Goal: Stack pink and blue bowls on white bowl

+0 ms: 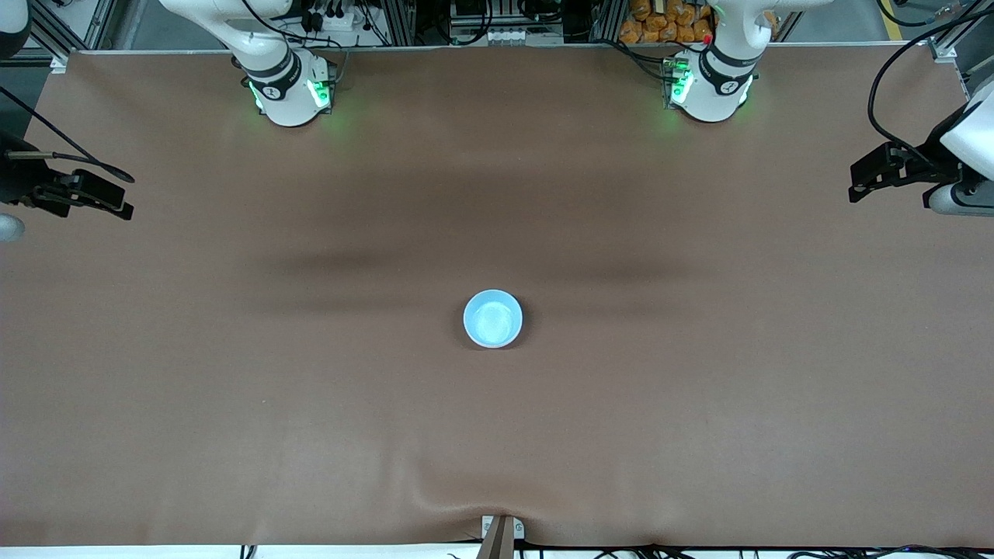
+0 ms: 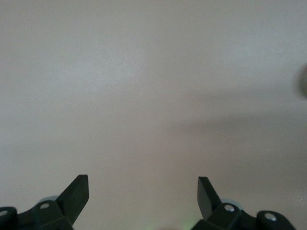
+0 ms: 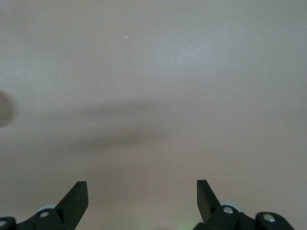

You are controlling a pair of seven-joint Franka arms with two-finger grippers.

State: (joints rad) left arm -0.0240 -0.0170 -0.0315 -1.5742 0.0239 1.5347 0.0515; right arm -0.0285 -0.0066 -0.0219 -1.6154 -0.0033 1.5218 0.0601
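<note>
A light sky blue bowl (image 1: 493,318) stands upright near the middle of the brown table, seen from above. No pink bowl and no white bowl shows; I cannot tell whether anything sits under the blue bowl. My left gripper (image 1: 853,185) is open and empty above the left arm's end of the table, well apart from the bowl. My right gripper (image 1: 130,196) is open and empty above the right arm's end. The left wrist view shows my left gripper (image 2: 143,184) over bare cloth. The right wrist view shows my right gripper (image 3: 142,187) over bare cloth.
The brown cloth (image 1: 699,404) covers the whole table. The two arm bases (image 1: 291,89) (image 1: 710,85) stand along the edge farthest from the front camera. A small metal clamp (image 1: 498,534) sits at the nearest edge, where the cloth bulges.
</note>
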